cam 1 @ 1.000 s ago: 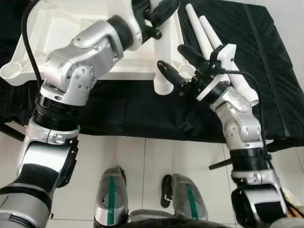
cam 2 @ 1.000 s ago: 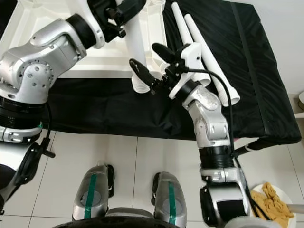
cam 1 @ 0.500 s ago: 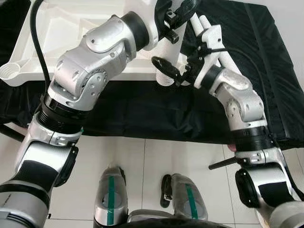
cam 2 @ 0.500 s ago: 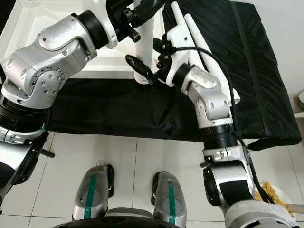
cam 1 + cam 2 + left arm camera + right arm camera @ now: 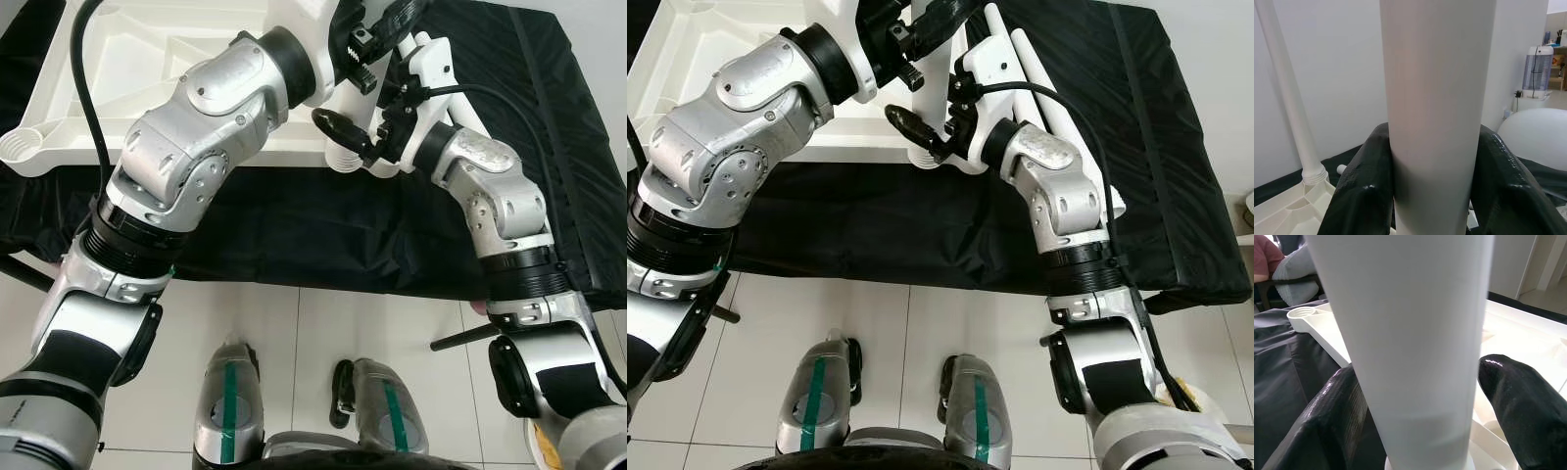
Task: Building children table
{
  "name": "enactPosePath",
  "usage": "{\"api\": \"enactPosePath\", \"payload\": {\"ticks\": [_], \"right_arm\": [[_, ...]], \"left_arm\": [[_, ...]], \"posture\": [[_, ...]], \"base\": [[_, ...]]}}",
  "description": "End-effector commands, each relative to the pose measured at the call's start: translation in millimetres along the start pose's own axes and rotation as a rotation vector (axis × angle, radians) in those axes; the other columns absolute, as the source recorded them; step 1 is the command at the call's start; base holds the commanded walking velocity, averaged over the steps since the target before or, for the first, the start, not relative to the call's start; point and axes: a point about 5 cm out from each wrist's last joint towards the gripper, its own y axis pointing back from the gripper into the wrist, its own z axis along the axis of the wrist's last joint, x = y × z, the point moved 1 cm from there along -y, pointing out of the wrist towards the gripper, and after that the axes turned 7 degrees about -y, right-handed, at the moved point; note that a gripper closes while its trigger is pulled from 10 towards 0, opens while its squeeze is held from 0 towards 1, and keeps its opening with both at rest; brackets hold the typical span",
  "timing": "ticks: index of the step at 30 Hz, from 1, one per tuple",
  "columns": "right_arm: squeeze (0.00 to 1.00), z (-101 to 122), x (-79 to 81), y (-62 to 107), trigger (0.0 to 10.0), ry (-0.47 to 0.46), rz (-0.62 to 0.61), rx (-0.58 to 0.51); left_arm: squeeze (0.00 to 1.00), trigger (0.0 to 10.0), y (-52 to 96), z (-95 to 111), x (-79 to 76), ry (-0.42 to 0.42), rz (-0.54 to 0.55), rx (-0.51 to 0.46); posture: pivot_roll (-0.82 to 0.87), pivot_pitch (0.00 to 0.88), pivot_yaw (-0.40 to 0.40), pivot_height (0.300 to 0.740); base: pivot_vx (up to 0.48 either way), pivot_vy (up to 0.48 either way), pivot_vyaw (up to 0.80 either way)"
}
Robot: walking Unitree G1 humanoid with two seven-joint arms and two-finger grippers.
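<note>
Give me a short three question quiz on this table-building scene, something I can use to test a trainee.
1. True or false: the left gripper is shut on the white table leg.
2. What surface does the white tabletop lie on: A, bare tiles; B, a black cloth; C, a wooden bench?
3. Fill in: the right gripper has its black fingers on either side of the same ____.

Key
1. True; its fingers press both sides of the leg.
2. B.
3. Leg; the right wrist view shows a gap at one finger, so a firm grip cannot be confirmed.
</note>
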Motion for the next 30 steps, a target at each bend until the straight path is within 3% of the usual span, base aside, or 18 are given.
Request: {"api": "enactPosePath", "payload": {"ticks": [1,9,11,12,13,27,28,30], "right_arm": [[0.00,-0.6,-2.2,1.5,10.0,0.006,-0.004,0.016],[0.00,-2.1,-3.8,5.4,10.0,0.018,-0.007,0.032],[0.00,-2.1,-3.7,5.6,9.4,0.020,-0.006,0.030],[0.00,-1.5,-3.5,5.4,7.8,0.018,-0.005,0.025],[0.00,-0.5,-2.4,5.2,0.0,0.012,0.006,0.017],[0.00,6.2,-1.8,3.6,0.0,0.004,0.024,-0.024],[0.00,6.4,-1.6,3.4,10.0,0.005,0.024,-0.027],[0.00,6.4,-1.5,3.1,10.0,0.000,0.022,-0.029]], "left_arm": [[0.00,10.0,-0.2,4.8,-15.3,-0.027,-0.227,-0.042],[0.00,10.0,-1.5,4.4,-16.2,-0.034,-0.237,-0.045],[0.00,10.0,-1.5,4.4,-16.4,-0.035,-0.238,-0.046],[0.00,10.0,-1.5,4.4,-16.6,-0.035,-0.238,-0.047],[0.00,10.0,-1.6,4.4,-16.7,-0.035,-0.238,-0.047],[0.00,10.0,-2.6,6.3,-17.6,-0.032,-0.239,-0.055],[0.00,10.0,-2.6,6.6,-17.8,-0.032,-0.241,-0.057],[0.00,10.0,-2.4,6.9,-18.1,-0.032,-0.244,-0.060]], "posture": [[0.05,0.000,-0.042,0.740],[0.05,0.000,-0.037,0.740],[0.05,0.000,-0.036,0.740],[0.05,0.000,-0.036,0.740],[0.05,0.000,-0.034,0.740],[0.05,0.000,-0.036,0.740],[0.05,0.000,-0.036,0.740],[0.05,0.000,-0.036,0.740]], "base": [[0.000,0.000,0.00],[0.000,0.000,0.00],[0.000,0.000,0.00],[0.000,0.000,0.00],[0.000,0.000,0.00],[0.000,0.000,0.00],[0.000,0.000,0.00],[0.000,0.000,0.00]]}}
